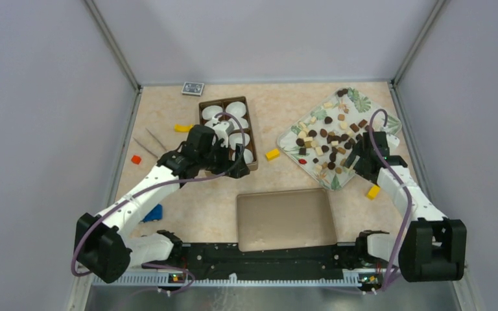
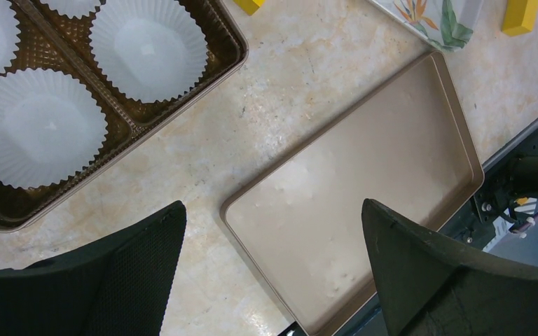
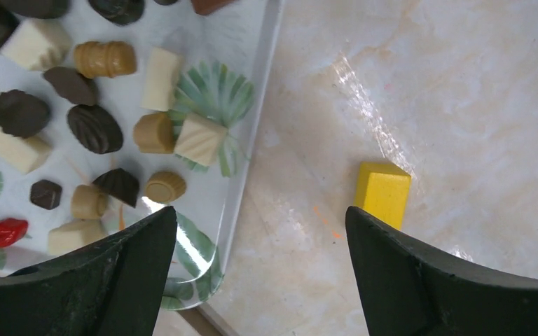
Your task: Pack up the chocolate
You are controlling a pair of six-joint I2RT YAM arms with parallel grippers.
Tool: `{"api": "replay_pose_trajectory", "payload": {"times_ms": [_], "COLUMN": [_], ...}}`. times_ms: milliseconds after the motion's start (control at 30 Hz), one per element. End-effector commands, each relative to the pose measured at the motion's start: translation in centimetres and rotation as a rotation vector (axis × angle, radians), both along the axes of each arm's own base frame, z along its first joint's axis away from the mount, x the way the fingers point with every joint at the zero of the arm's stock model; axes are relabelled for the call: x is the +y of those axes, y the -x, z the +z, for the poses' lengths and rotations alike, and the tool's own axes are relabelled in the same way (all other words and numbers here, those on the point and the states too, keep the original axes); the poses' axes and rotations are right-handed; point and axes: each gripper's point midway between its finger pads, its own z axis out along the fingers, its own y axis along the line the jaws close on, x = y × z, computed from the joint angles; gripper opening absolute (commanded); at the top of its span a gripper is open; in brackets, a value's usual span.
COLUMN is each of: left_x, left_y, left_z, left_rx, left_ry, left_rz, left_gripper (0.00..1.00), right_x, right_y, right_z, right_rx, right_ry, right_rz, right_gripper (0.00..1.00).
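Observation:
The chocolate (image 1: 329, 139), many small dark, brown and cream pieces, lies spread over a leaf-patterned tray (image 1: 382, 116) at the right. Up close, the chocolate (image 3: 94, 128) fills the tray (image 3: 256, 133) left of my right gripper (image 3: 260, 213), which hangs open and empty above the tray's edge. A brown box (image 1: 205, 103) lined with white paper cups (image 1: 236, 108) stands left of centre. My left gripper (image 1: 232, 153) hovers open over its near end. In the left wrist view the left gripper (image 2: 272, 210) holds nothing, with the paper cups (image 2: 38, 129) at upper left.
The flat tan lid (image 1: 285, 219) lies at the near centre, and the lid (image 2: 392, 140) also shows under the left fingers. Yellow blocks (image 1: 272, 154) (image 1: 373, 192) (image 1: 182, 127), a red block (image 1: 136, 159), a blue piece (image 1: 154, 212) and tweezers (image 1: 149, 141) are scattered about. A yellow block (image 3: 382, 192) sits by my right finger.

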Motion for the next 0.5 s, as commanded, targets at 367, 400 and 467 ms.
{"api": "replay_pose_trajectory", "payload": {"times_ms": [367,400,467], "left_x": [-0.7,-0.9,-1.5], "left_y": [-1.4,-1.5,-1.8], "left_z": [2.4,2.6,3.1], "left_rx": [-0.080,-0.081,-0.086], "left_ry": [0.029,0.039,0.053], "left_rz": [0.008,0.001,-0.013], "left_gripper": [0.99,0.99,0.99], "right_x": [-0.5,-0.5,-0.8], "right_y": [-2.4,-2.4,-2.4], "right_z": [-2.4,-2.6,-2.8], "right_rx": [-0.022,-0.018,-0.009], "right_ry": [-0.101,-0.099,-0.085], "right_rz": [-0.036,-0.036,-0.044], "right_gripper": [0.69,0.68,0.66]}}
